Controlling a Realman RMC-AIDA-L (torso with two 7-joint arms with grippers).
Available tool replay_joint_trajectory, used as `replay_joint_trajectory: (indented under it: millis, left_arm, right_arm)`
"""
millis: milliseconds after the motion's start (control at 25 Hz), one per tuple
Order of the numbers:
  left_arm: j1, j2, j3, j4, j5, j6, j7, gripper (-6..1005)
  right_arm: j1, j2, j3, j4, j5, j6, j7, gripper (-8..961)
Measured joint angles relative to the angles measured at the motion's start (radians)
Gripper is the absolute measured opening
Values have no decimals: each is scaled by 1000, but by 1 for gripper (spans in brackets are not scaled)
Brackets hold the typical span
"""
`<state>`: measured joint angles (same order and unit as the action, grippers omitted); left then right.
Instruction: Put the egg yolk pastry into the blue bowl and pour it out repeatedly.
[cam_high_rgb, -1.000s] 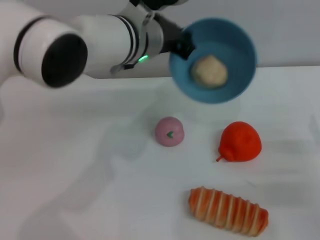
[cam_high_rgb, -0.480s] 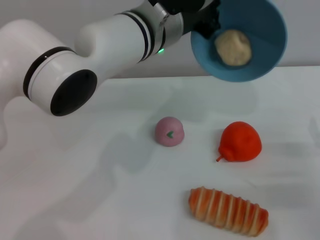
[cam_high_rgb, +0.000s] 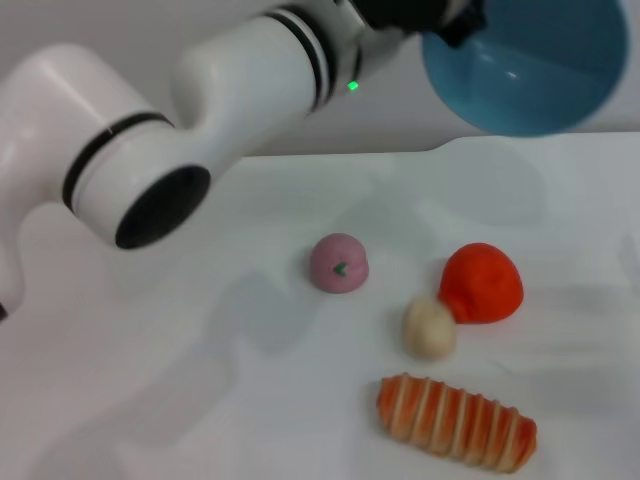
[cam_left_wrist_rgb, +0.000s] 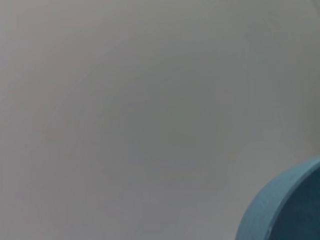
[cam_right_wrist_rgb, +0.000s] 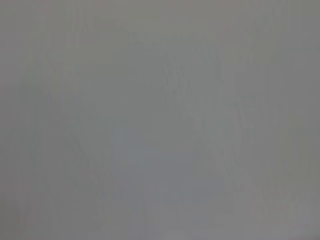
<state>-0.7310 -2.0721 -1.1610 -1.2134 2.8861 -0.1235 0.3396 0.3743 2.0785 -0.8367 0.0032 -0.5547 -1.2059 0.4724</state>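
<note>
Nearest us the striped bread loaf (cam_high_rgb: 456, 421) lies on the surface (cam_high_rgb: 180, 400); just beyond, the egg yolk pastry (cam_high_rgb: 430, 328) sits touching the red fruit (cam_high_rgb: 482, 282), beside the pink ball (cam_high_rgb: 339, 263). Far right, our left gripper (cam_high_rgb: 455, 18) holds the blue bowl (cam_high_rgb: 525, 65) tipped, emptied; its fingers grip the rim.

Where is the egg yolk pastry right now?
In the head view the egg yolk pastry lies on the white table, against the red fruit and just beyond the striped bread loaf.
</note>
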Motion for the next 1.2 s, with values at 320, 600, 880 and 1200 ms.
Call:
replay_joint_trajectory:
  millis: [320, 600, 880, 1200]
  left_arm:
    - [19, 0, 75, -1, 0, 88, 22, 0]
    - [13, 0, -20, -9, -18, -44, -53, 0]
    - [-90, 5, -206, 15, -37, -467, -137, -1]
    - [-242, 9, -424, 225, -70, -830, -137, -1]
  right_arm:
    - [5, 0, 1, 0, 4, 0, 0, 724]
    - [8, 0, 0, -5, 2, 0, 0, 717]
    - [15, -1, -8, -5, 0, 0, 4, 710]
    - [19, 0, -10, -8, -38, -24, 44, 703]
